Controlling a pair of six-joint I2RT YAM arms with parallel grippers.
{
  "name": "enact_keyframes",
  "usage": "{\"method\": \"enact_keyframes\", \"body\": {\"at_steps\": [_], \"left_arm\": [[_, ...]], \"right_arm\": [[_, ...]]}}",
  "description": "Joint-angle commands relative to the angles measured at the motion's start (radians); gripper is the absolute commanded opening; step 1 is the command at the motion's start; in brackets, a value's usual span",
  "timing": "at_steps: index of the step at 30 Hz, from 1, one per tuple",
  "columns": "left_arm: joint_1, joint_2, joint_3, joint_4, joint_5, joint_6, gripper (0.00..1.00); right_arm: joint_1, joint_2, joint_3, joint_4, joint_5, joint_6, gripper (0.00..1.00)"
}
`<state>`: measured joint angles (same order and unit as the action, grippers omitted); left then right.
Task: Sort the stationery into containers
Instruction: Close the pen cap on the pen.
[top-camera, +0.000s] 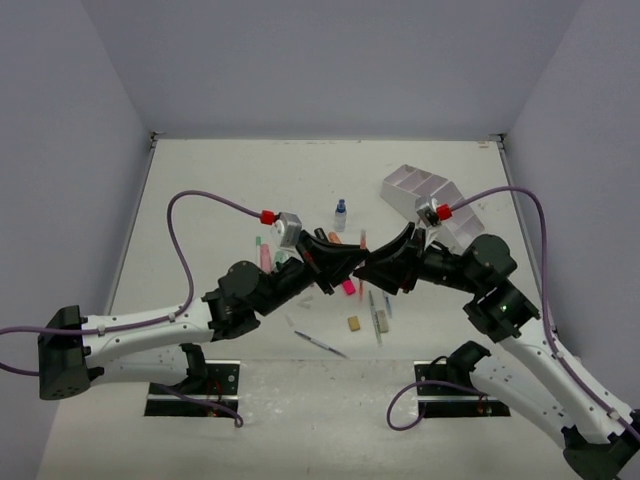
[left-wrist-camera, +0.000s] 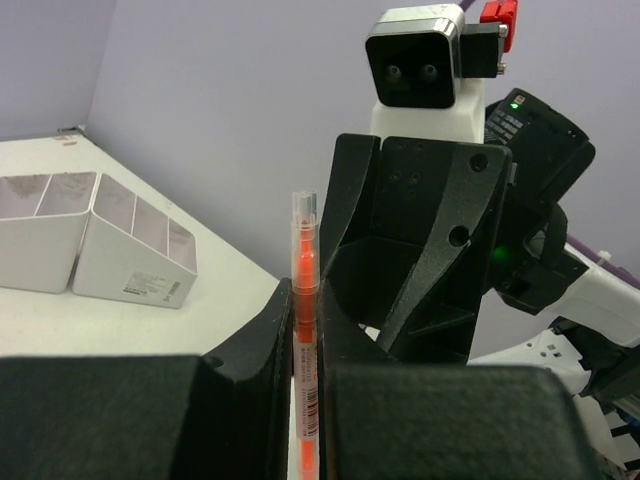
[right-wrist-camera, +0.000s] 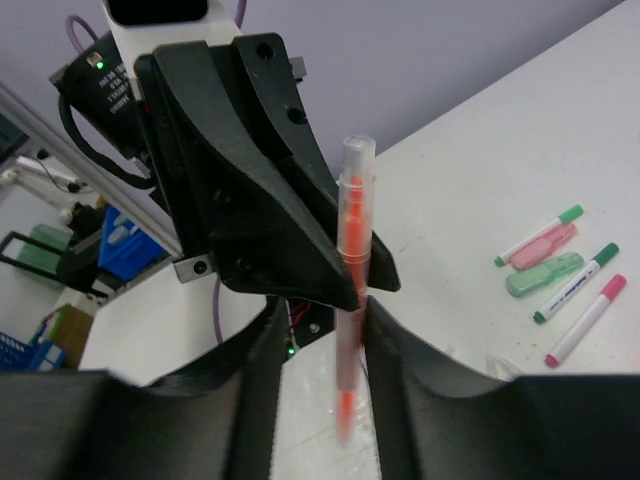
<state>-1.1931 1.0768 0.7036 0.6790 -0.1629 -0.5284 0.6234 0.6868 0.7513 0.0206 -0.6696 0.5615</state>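
l gripper (left-wrist-camera: 303, 300) tight on slim clear-capped orange pen (left-wrist-camera: 304, 250), upright; r gripper (right-wrist-camera: 320, 320) parted around it

The 2 arms (top-camera: 140, 335) are basically white with chunky black joints. Purple cables (top-camera: 185, 250) plug into red connectors (top-camera: 267, 216), plus a tiny green LED (left-wrist-camera: 497, 252).

Robotics lab test cell, white table (top-camera: 200, 190) enclosed by plain lilac walls (top-camera: 320, 60), blue storage bins (right-wrist-camera: 122, 236) beyond it
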Motion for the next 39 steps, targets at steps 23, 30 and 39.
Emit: {"method": "enact_keyframes", "body": {"at_steps": [23, 30, 39], "left_arm": [[0.000, -0.057, 0.155, -0.202, -0.090, 0.128, 0.57], [0.001, -0.024, 0.154, -0.194, -0.079, 0.111, 0.34], [0.000, -0.012, 0.109, -0.151, -0.029, 0.065, 0.00]], "right_arm": [[0.030, 0.057, 0.019, 0.035, -0.070, -0.043, 0.00], [0.037, 0.068, 0.034, 0.029, -0.077, -0.045, 0.00], [0.041, 0.076, 0.044, 0.005, -0.017, -0.053, 0.00]]}}
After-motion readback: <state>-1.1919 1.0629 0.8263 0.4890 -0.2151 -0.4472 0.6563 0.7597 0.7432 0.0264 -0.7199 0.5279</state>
